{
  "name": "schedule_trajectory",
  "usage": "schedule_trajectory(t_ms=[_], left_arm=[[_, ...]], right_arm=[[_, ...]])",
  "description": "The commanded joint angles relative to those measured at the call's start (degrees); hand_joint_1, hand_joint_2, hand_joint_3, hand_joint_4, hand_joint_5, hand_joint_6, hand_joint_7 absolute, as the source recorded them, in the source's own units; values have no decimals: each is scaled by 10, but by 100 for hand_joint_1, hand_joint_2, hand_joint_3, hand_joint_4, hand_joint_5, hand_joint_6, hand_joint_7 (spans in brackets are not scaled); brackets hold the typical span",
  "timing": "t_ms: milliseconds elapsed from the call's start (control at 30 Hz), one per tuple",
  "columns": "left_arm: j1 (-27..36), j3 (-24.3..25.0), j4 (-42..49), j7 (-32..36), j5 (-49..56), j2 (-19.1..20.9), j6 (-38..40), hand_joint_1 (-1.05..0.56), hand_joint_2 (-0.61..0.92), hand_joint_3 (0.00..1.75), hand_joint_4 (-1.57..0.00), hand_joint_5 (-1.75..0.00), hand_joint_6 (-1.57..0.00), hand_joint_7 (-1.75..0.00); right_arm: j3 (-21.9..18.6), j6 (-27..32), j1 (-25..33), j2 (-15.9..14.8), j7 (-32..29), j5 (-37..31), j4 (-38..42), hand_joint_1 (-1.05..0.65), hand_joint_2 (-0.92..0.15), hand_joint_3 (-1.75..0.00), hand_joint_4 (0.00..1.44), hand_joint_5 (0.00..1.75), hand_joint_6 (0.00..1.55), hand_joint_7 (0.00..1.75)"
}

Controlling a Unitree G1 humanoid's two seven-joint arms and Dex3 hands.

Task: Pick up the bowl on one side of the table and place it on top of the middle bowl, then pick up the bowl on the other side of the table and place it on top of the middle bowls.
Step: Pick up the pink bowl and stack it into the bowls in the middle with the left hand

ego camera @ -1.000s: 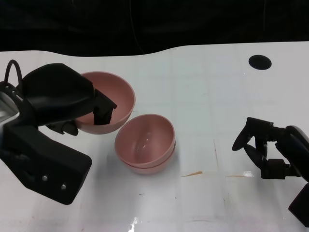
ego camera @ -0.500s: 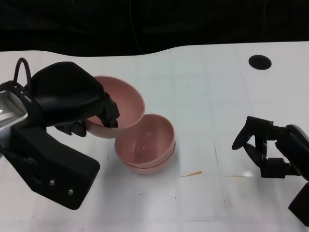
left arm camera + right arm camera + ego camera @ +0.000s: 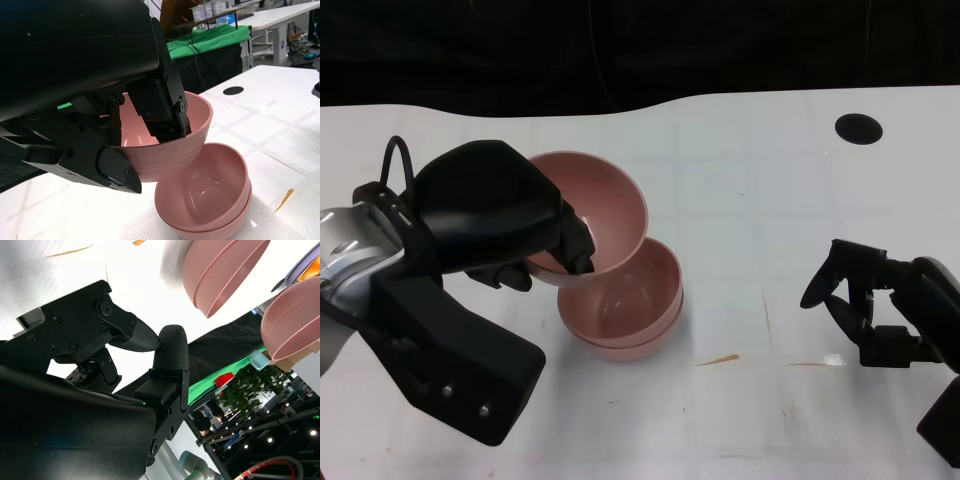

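Held bowl [image 3: 603, 205] has travelled right and toward the stack since a second ago: it was clear of the middle bowls, now its near edge overlaps their far-left rim in the head view. Left hand [image 3: 505, 215] moved with it; right hand hasn't shifted.

Bowl is lifted off the table, tilted, fingers inside and over its rim on the left side (left wrist view shows the pinch clearly). Middle stack [image 3: 620, 300] already has two bowls nested, so this looks like the second and last placement.

Next move, as I read it: carry a bit further right and toward the robot until centred over the stack, level the bowl, lower, then let go. Risk is the low edge clipping the stack rim and shoving it, since the two are close together in the left wrist view.

Right hand [image 3: 880, 305] is parked well apart on the right, holding nothing, fingers closed. Black round mark [image 3: 858, 127] sits on the far right of the white table [image 3: 770, 220], out of the path. Nothing between bowl and stack.
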Motion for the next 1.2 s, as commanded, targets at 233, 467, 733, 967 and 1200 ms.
schedule_trajectory(t_ms=[233, 467, 733, 967, 1200], left_arm=[[-5, -1, 19, 62, 24, -8, -26, -7, 83, 0, -93, -151, -119, -65], [0, -7, 28, 83, 33, -17, -33, -5, 84, 1, -82, -174, -78, -148], [8, -12, 34, 116, 46, -30, -39, -6, 85, 1, -89, -166, -90, -124], [16, -15, 35, 127, 49, -41, -38, -4, 84, 0, -96, -150, -97, -112], [22, -16, 41, 138, 48, -47, -44, -3, 81, 0, -106, -129, -110, -83]], right_arm=[[1, -3, -8, -9, -5, 2, 7, -23, -76, -86, 83, 175, 69, 151], [3, 0, -7, -10, -13, -6, 3, -24, -76, -86, 82, 175, 70, 150], [2, 2, -8, -9, -13, -4, 4, -25, -77, -87, 82, 175, 70, 150], [2, -3, -8, -11, -19, -9, 5, -25, -77, -86, 82, 175, 70, 149], [3, -1, -6, -11, -20, -8, 3, -25, -77, -85, 82, 175, 70, 149]])
